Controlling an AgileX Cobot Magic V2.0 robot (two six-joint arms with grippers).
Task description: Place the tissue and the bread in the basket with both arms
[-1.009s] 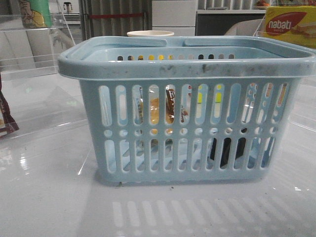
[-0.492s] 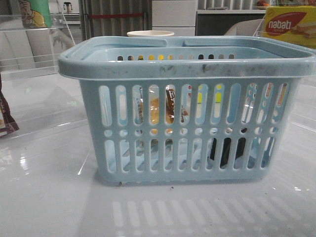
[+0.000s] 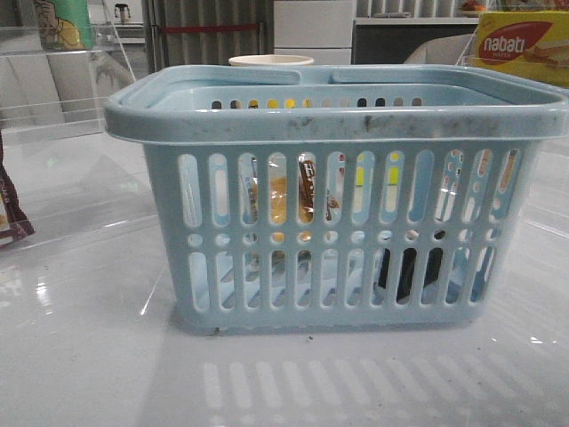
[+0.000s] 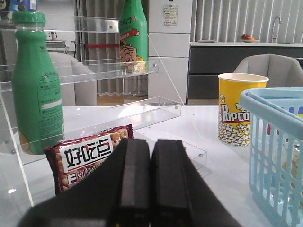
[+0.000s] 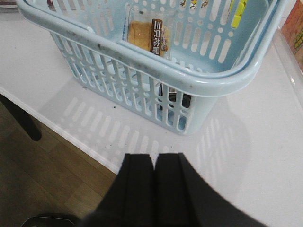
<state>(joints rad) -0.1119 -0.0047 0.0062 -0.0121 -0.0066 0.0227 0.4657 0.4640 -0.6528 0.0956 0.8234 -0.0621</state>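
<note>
Nothing has shifted across the front views: bread (image 3: 279,197) and tissue (image 3: 411,267) lie inside the basket (image 3: 338,120), left gripper (image 4: 150,182) and right gripper (image 5: 154,187) pressed closed, empty, so the task is judged complete.

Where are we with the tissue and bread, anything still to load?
Both look loaded: the bread leans inside the basket, and the dark tissue shows through its lower slots. Nothing in hand: left pincer and right pincer are shut empty, outside the basket. Nothing seems left.
</note>
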